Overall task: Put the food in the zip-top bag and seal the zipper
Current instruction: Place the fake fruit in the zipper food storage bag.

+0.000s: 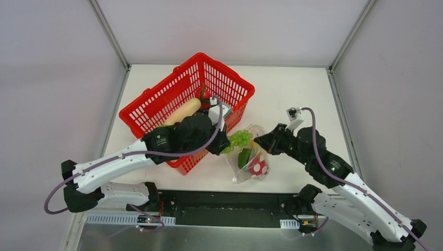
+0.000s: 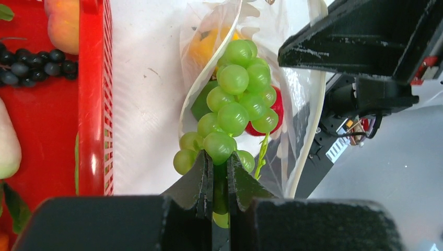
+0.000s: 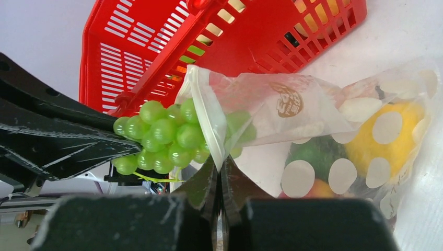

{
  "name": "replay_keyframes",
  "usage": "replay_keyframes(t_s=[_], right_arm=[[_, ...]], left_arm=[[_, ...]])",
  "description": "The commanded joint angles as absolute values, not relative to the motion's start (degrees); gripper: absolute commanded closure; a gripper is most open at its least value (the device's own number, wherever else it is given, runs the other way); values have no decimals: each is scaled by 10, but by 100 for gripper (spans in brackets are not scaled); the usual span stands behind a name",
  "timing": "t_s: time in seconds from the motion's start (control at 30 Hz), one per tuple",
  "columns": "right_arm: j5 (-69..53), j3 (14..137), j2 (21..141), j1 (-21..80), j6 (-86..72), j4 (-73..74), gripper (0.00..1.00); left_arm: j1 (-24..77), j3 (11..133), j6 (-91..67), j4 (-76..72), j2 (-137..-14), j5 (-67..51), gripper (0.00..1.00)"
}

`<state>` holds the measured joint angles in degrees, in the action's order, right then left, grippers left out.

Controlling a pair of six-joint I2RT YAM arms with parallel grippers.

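Now left end effector point(image 2: 218, 163) grips green grapes point(image 2: 233, 116) at the mouth of the zip-top bag point(image 3: 313, 107), right end effector point(image 3: 220, 170) pinching its rim; next likely: push deeper, release.

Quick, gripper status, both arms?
Left gripper: shut on the bunch of green plastic grapes.
Right gripper: shut on the edge of the clear polka-dot zip-top bag.

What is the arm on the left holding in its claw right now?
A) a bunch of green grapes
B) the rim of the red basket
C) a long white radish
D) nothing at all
A: the left gripper is closed on the end of a bunch of green grapes, holding it at the mouth of the dotted bag.
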<state>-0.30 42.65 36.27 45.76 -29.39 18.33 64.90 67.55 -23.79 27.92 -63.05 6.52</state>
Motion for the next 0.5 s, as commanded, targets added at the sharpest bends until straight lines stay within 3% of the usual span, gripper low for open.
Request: replay_keyframes(t_s=[0.0, 0.47], right_arm=[[-14, 418, 339, 459, -311, 119, 98], [-17, 394, 305, 459, -344, 80, 98]], left_arm=[[654, 716, -269, 235, -665, 92, 100], [656, 713, -318, 160, -739, 123, 100]])
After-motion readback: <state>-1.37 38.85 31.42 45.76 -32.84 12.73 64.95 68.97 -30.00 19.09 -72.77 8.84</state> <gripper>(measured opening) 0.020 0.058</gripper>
